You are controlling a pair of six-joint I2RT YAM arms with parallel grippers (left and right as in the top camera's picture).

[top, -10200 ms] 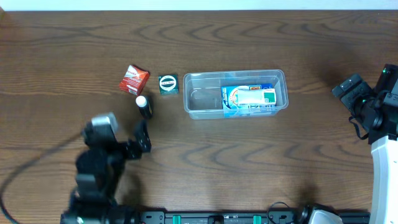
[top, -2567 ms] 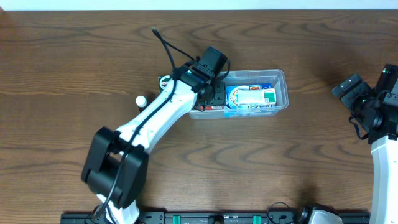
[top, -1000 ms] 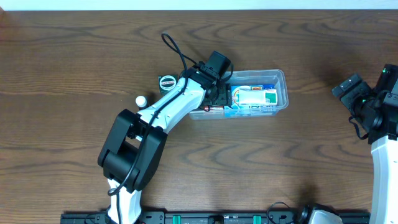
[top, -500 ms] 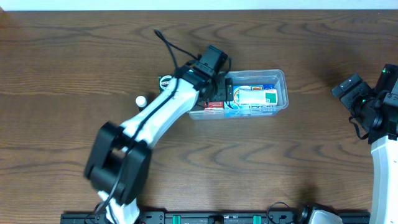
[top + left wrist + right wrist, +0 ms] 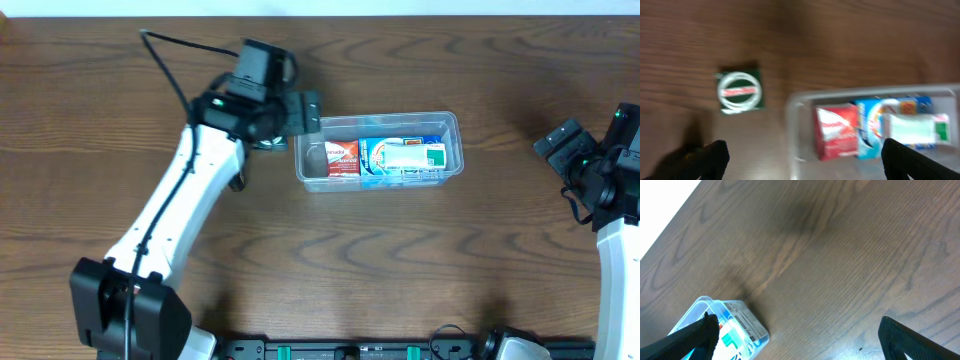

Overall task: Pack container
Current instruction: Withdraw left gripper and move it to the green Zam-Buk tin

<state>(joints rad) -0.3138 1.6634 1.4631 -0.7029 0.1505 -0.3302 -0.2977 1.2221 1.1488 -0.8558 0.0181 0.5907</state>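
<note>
The clear container [image 5: 450, 128] sits at the table's middle. A red box [image 5: 342, 157] lies in its left half and a blue and green box [image 5: 402, 155] in its right half. My left gripper [image 5: 305, 112] hovers open and empty just past the tub's left end. In the blurred left wrist view the open left gripper [image 5: 802, 150] looks down on the container's [image 5: 792, 107] left rim, the red box [image 5: 836, 131] and the blue box [image 5: 875, 125]. At the table's right side my right gripper [image 5: 556, 146] stands open and empty, far from the tub.
A small green packet [image 5: 739, 91] lies on the wood left of the tub, mostly under my left wrist in the overhead view. Beside the left arm shows a dark bit of a small bottle [image 5: 238, 181]. The right wrist view catches the container's corner [image 5: 752, 322] at lower left.
The left gripper has left the red box in the tub's left half, and drawn back up and to the left out of the tub. The right arm has not moved.
</note>
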